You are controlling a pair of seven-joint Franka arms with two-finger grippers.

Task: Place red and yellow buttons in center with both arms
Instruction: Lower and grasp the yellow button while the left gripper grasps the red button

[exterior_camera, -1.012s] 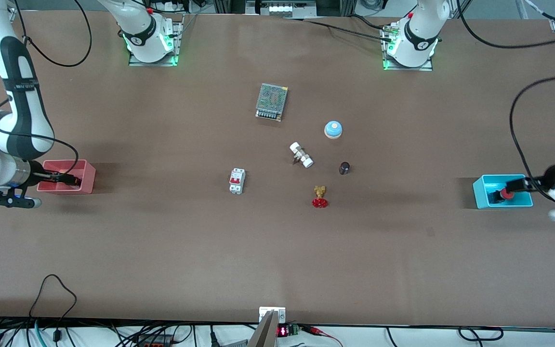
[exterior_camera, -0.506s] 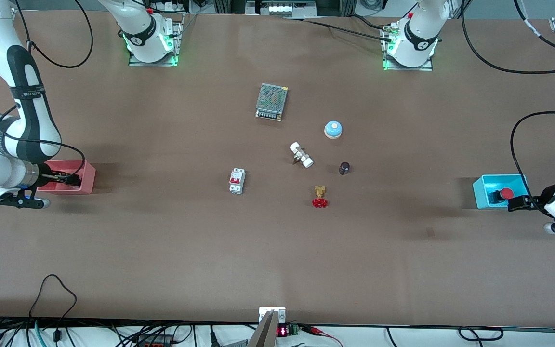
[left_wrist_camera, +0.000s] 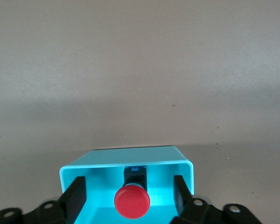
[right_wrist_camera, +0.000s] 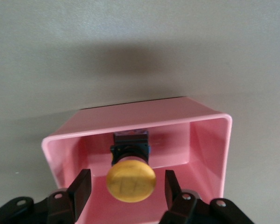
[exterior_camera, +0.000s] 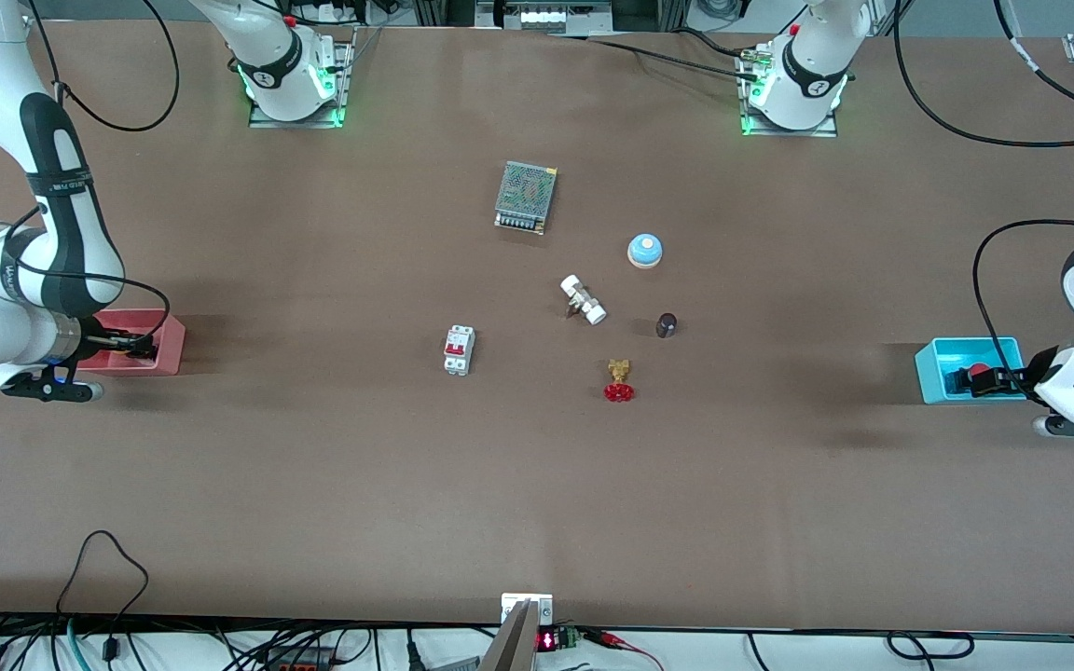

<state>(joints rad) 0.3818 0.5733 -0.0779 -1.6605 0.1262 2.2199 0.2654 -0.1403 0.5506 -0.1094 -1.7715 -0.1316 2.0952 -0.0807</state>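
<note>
While both straddle buttons | left hand [left_wrist_camera: 129,191] closing | right hand [right_wrist_camera: 127,189] partly open

The red button [left_wrist_camera: 132,202], a round red mushroom cap on a short black body, stands upright in the blue bin [left_wrist_camera: 126,157] at the left arm's end of the table. The yellow button [right_wrist_camera: 130,181], orange-yellow cap on a black body, stands likewise in the pink bin [right_wrist_camera: 144,116] at the right arm's end. The center [exterior_camera: 537,410] holds several other objects.
</note>
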